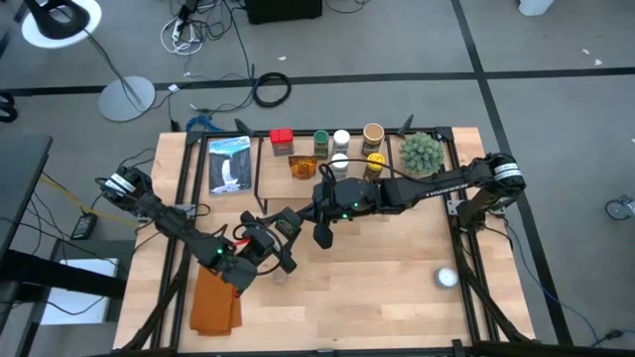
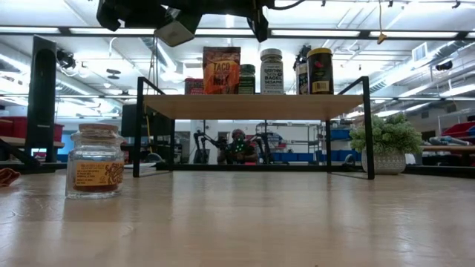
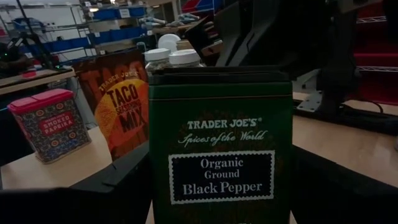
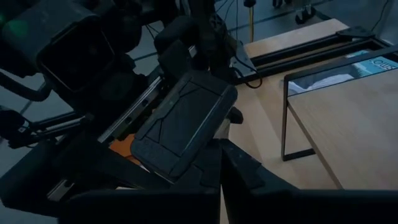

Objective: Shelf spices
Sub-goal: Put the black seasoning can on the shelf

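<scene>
The shelf (image 1: pixel 273 178) stands at the table's far middle. Several spices stand on it: a red tin (image 3: pixel 46 124), a Taco Mix packet (image 3: pixel 121 106) and jars with white (image 1: pixel 341 138), green (image 1: pixel 321 140), tan (image 1: pixel 373 132) and yellow (image 1: pixel 374 164) lids. My left gripper (image 1: pixel 285 230) is just in front of the shelf's left part, shut on a green Black Pepper tin (image 3: pixel 221 155). My right gripper (image 1: pixel 322 236) is shut beside it, with nothing between its fingers (image 4: pixel 221 180). A glass jar of red spice (image 2: pixel 94 169) rests on its base on the table. My left gripper pinches the Black Pepper tin between its two fingers (image 3: pixel 93 193), one on each narrow side (image 3: pixel 155 186) of its lower part. The fingers come level from the table's left and near side. The tin stands upright in the hold, label toward the wrist, lifted clear of the table.
A green plant ball (image 1: pixel 421 152) sits at the shelf's right end. A picture book (image 1: pixel 229 164) lies left of the shelf, an orange cloth (image 1: pixel 215 297) at the near left and a white round object (image 1: pixel 446 278) at the near right. The table's near middle is bare wood.
</scene>
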